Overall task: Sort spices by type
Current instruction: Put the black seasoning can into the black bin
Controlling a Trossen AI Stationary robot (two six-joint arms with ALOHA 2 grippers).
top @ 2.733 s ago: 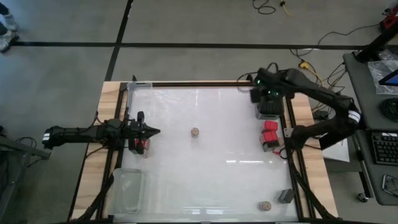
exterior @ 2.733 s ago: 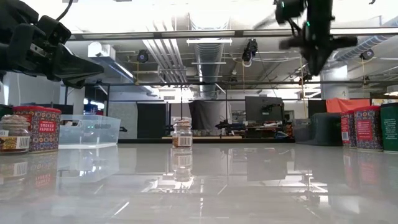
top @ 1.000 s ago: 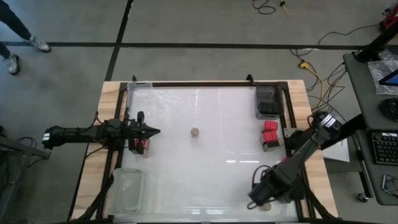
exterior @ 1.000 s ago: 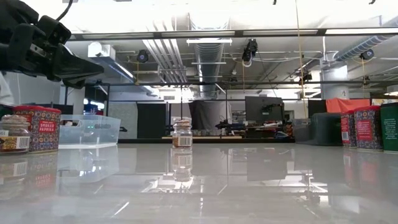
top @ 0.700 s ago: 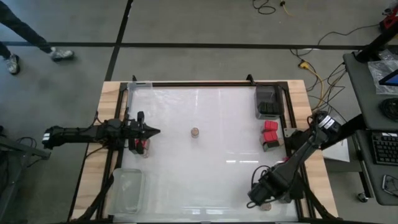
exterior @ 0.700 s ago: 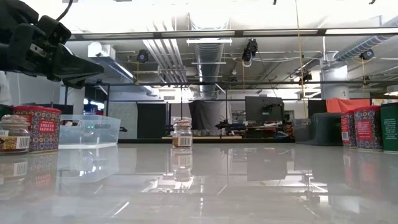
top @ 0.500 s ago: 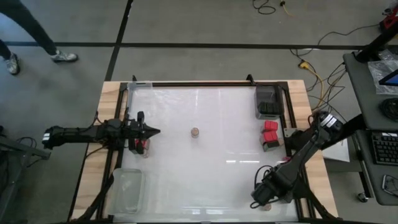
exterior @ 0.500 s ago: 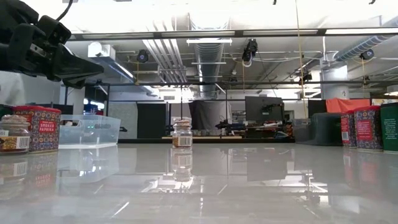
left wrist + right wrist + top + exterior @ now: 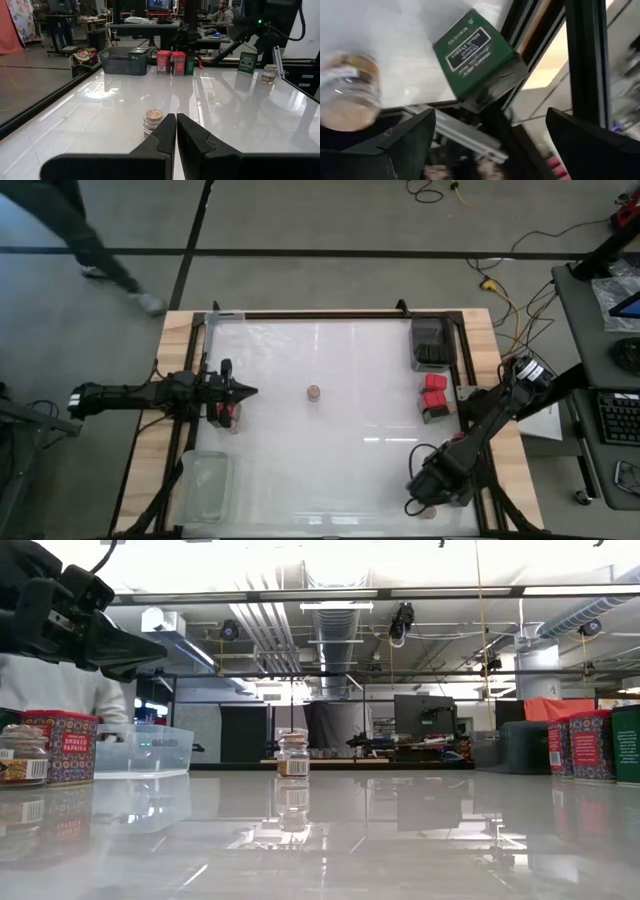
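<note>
One round tan-topped jar (image 9: pixel 314 392) stands alone mid-table, also seen as the jar (image 9: pixel 152 120) just ahead of my shut left gripper (image 9: pixel 175 131). That gripper (image 9: pixel 250 391) hovers at the table's left, above a red tin (image 9: pixel 60 745) and a small jar (image 9: pixel 22 755). My right gripper (image 9: pixel 425 502) hangs open over the near right corner. Ahead of its fingers stand a green tin (image 9: pixel 480 57) and another jar (image 9: pixel 350 90), neither touched. Red tins (image 9: pixel 433 395) stand at the right edge, and dark tins fill a tray (image 9: pixel 432 343) at the far right.
A clear plastic tray (image 9: pixel 205 485) lies near the left front corner. The black frame rail (image 9: pixel 480 470) runs along the right edge beside my right arm. A person (image 9: pixel 90 230) walks on the floor beyond the table's far left.
My right gripper has moved from the far right, near the dark tins, to the near right corner, and opened. The person beyond the far left has walked along the floor toward the table.
</note>
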